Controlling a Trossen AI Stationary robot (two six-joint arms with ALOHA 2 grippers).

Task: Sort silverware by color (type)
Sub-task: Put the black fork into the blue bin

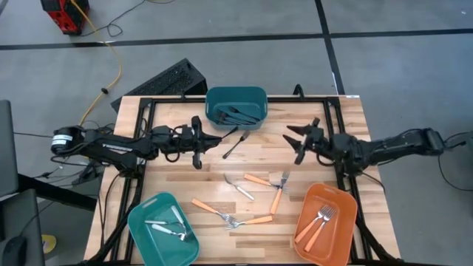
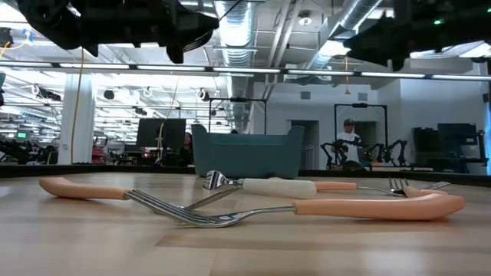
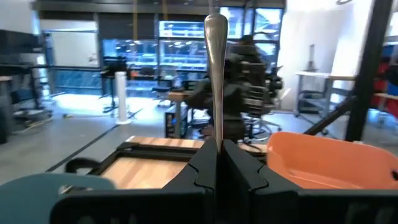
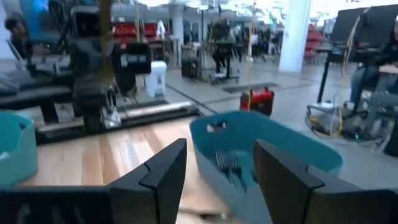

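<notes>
1. Surface: a light wooden counter [image 1: 177,185] on a black frame, standing on a grey floor; the low view shows an open workshop behind it, with a person [image 2: 349,138] far off.
2. Bins: a dark teal bin [image 1: 236,107] sits at the far edge of the counter and holds dark forks [image 1: 240,115]. A lighter teal bin [image 1: 162,229] at the near left corner holds silver/white utensils [image 1: 168,226]. An orange bin [image 1: 325,223] at the near right corner holds orange-handled forks [image 1: 318,222].
3. Loose silverware: one dark fork [image 1: 234,142] lies on the counter just in front of the dark teal bin. Between the two near bins lie several orange-handled forks [image 1: 267,193] and one white-handled utensil [image 1: 238,186] (some overlap one another).
4. Left claw [image 1: 196,142]: above the left-centre of the counter, fingers pressed together on a slim metal utensil handle [image 3: 216,68], which rises upright from between them in the left wrist view.
5. Right claw [image 1: 297,140]: above the right-centre of the counter, fingers [image 4: 163,169] spread wide and holding nothing; it faces the dark teal bin.
</notes>
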